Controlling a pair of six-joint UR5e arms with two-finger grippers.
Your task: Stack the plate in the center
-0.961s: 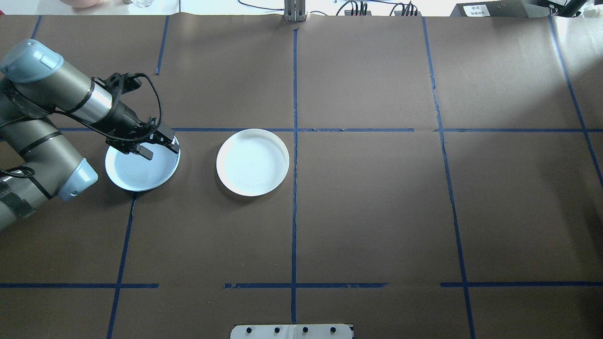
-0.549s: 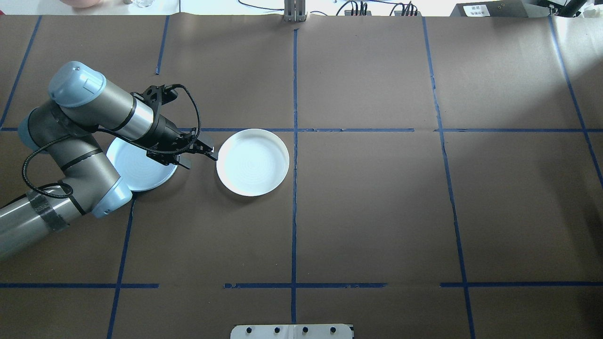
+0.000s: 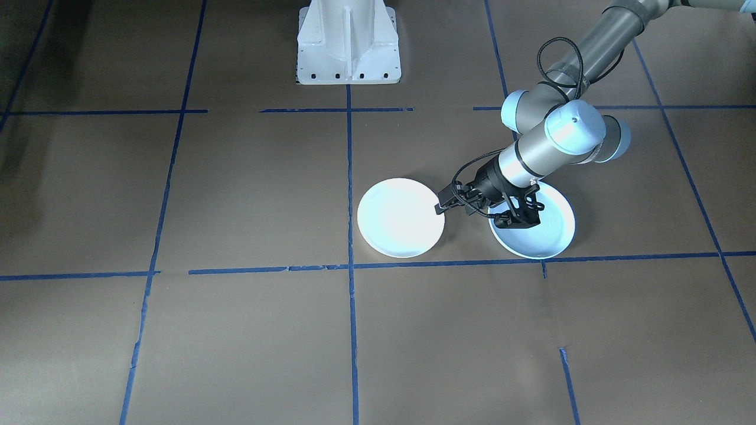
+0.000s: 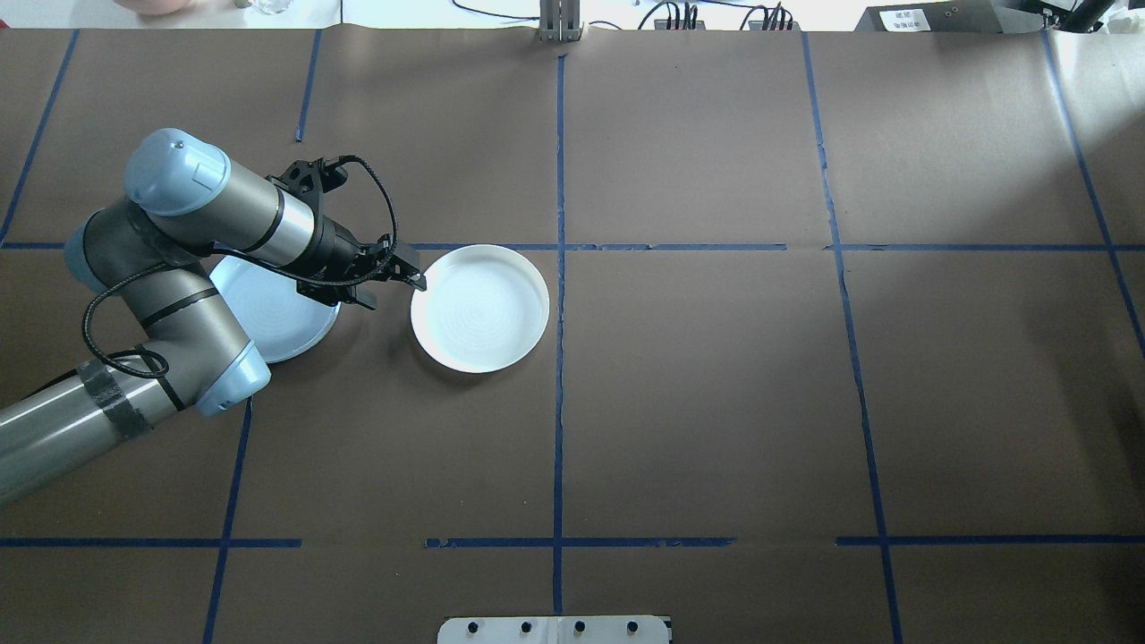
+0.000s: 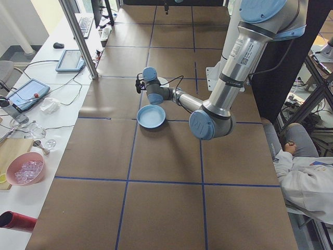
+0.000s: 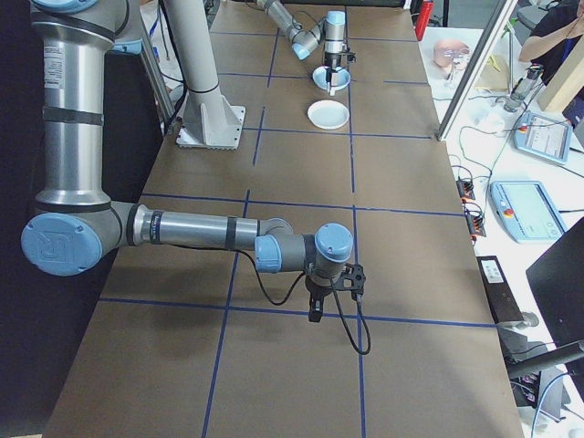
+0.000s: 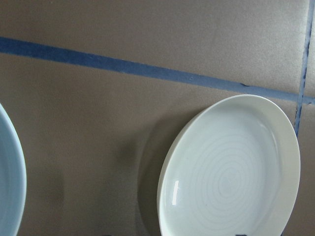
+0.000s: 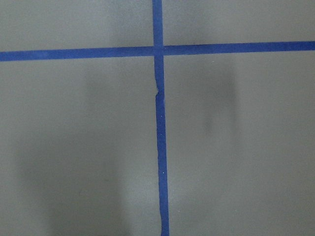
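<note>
Front-facing view: the left gripper [image 3: 450, 205], fingers spread and holding nothing, reaches the rim of the white plate [image 3: 400, 218]; the blue plate [image 3: 546, 227] lies just beside, under the wrist.

Overhead view: one fingertip [image 4: 418, 282] sits at the white plate's [image 4: 480, 309] near edge, facing the blue plate. A good grasp needs one finger inside and one outside the rim before closing.

Right side view: the right gripper [image 6: 317, 305] hangs well apart over the table [image 6: 301, 374]; whether its fingers are open I cannot tell.
</note>
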